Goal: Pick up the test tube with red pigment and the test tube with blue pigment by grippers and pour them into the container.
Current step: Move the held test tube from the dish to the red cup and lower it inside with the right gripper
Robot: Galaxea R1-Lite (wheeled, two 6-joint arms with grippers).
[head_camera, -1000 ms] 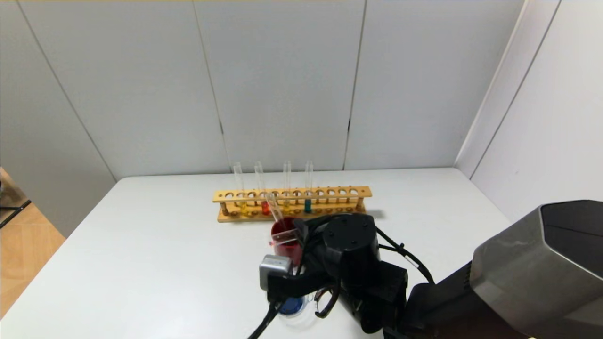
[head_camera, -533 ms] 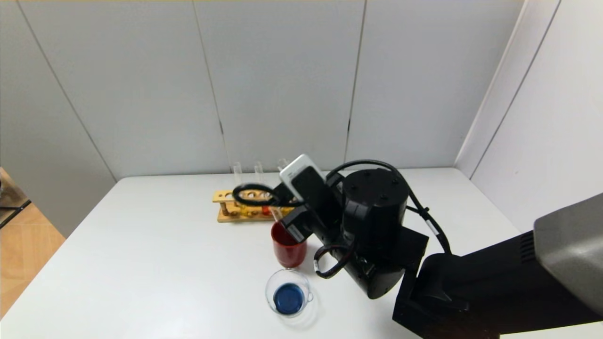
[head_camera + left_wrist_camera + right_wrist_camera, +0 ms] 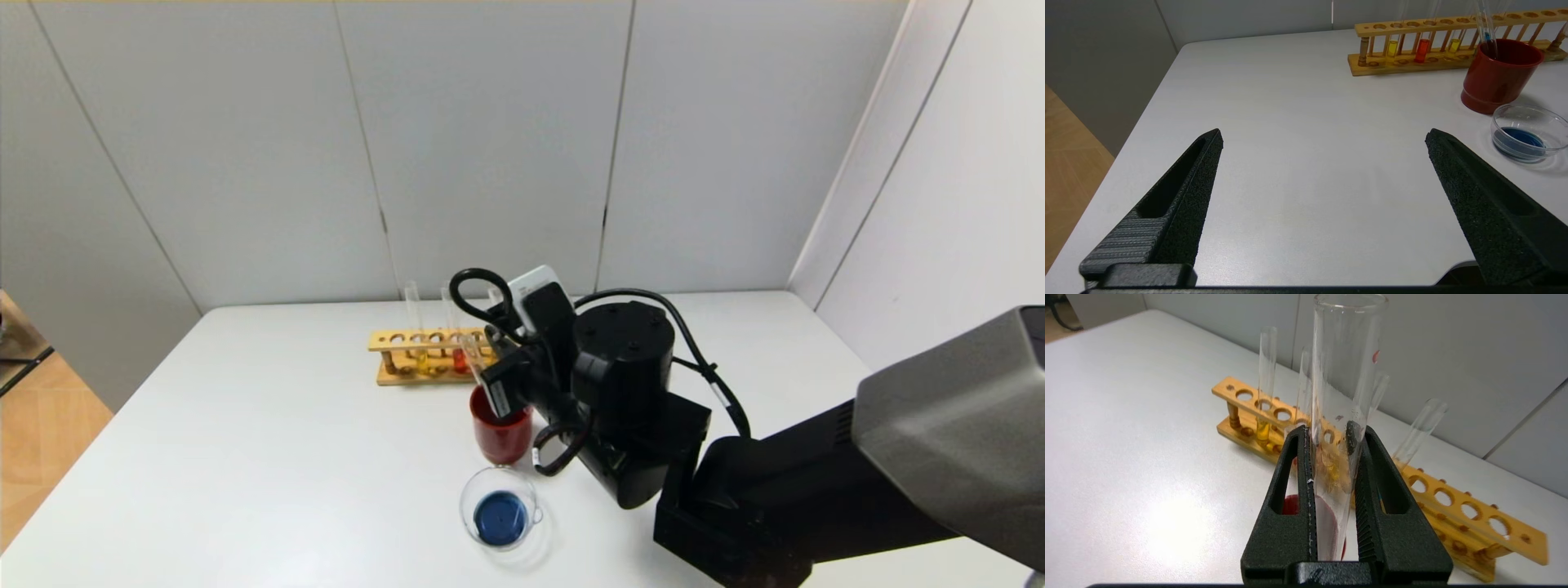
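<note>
Head view, left to right: the wooden rack (image 3: 412, 357) stands at the far side of the table (image 3: 245, 457), holding its tubes upright so the liquids stay at the bottom. One racked tube carries a short red-orange column, the test tube with red pigment (image 3: 458, 360); it is not yet lifted, so that pour remains to be done.

In front of the rack stands the dark red cup (image 3: 500, 434). The right gripper (image 3: 495, 382) hangs directly above it, jaws clenched on a clear test tube (image 3: 1345, 396). The tube is gripped low on its wall and kept close to upright, lower end over the cup mouth, probably so that an emptied tube can be dropped there. Its contents appear spent, though glare on the glass makes this uncertain.

Nearer the robot and just beside the cup sits the container (image 3: 500, 517), a low glass beaker with a pool of blue liquid on its floor. This suggests the blue pour is complete.

The left gripper (image 3: 1323, 139) is parked high over the near left of the table, well apart from the glassware, jaws spread wide and grasping nothing.
</note>
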